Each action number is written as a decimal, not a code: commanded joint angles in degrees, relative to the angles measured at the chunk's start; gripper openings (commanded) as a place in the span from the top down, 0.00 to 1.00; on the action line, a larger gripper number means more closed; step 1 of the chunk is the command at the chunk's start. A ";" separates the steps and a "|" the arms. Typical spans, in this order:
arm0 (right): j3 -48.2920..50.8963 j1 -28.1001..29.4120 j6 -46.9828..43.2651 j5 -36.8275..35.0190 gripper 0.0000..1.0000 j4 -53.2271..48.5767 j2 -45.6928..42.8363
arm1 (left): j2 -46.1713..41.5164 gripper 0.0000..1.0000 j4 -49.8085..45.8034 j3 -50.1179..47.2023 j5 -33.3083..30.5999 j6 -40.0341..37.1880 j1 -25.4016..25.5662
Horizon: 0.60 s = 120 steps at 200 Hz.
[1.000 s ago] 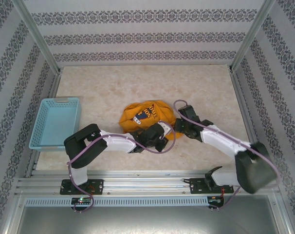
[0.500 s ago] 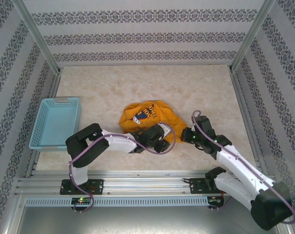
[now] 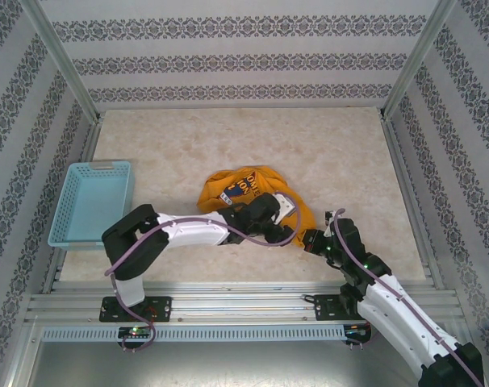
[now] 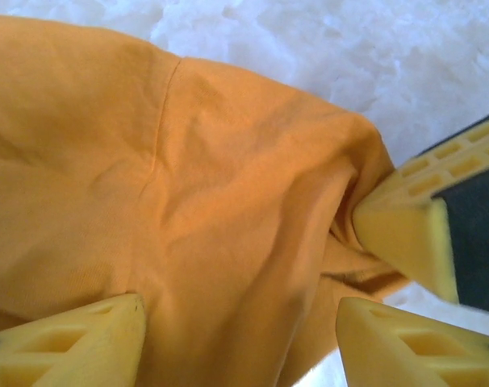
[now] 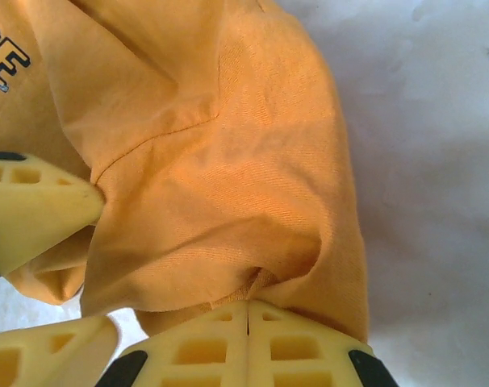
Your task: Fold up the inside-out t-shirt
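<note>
The left gripper (image 4: 240, 306) has its fingers spread wide, and the orange t-shirt (image 4: 188, 177) lies bunched between and ahead of them, plain side up and not pinched. Just to its right, the right gripper (image 5: 248, 305) has its fingers pressed together on the t-shirt's rounded edge, with the cloth puckering into the tips. The rest of the cloth spreads ahead and to the left of that gripper, and bare table (image 5: 438, 161) lies to its right. From above, the t-shirt is a crumpled heap beyond both grippers, its dark emblem (image 3: 235, 187) facing up ahead-left of the left gripper. A blue basket (image 3: 99, 167) sits well off to that gripper's left, apart from the cloth
</note>
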<state>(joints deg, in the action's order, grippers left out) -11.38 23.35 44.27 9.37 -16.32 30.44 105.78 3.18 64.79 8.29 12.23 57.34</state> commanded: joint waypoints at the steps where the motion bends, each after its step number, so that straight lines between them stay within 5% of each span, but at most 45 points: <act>1: -1.12 -0.24 0.06 0.38 1.00 1.18 0.69 | 3.38 0.37 -8.05 5.42 -4.19 -3.24 2.47; 43: -2.68 -0.23 -1.34 -0.55 1.00 -0.53 1.38 | 6.40 0.55 -10.18 8.40 -6.24 -3.34 2.64; 78: -2.17 -0.18 -1.69 -1.62 1.00 -1.21 1.51 | 7.00 0.80 -11.15 9.63 -7.85 -3.07 2.10; 120: -0.42 -0.59 0.81 -2.19 0.99 0.87 7.50 | 5.75 0.99 -9.82 10.40 -4.23 1.09 -0.08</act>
<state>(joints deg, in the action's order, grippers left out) -12.43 23.33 43.59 8.21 -16.38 33.98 112.27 -6.04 73.71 2.57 10.52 58.85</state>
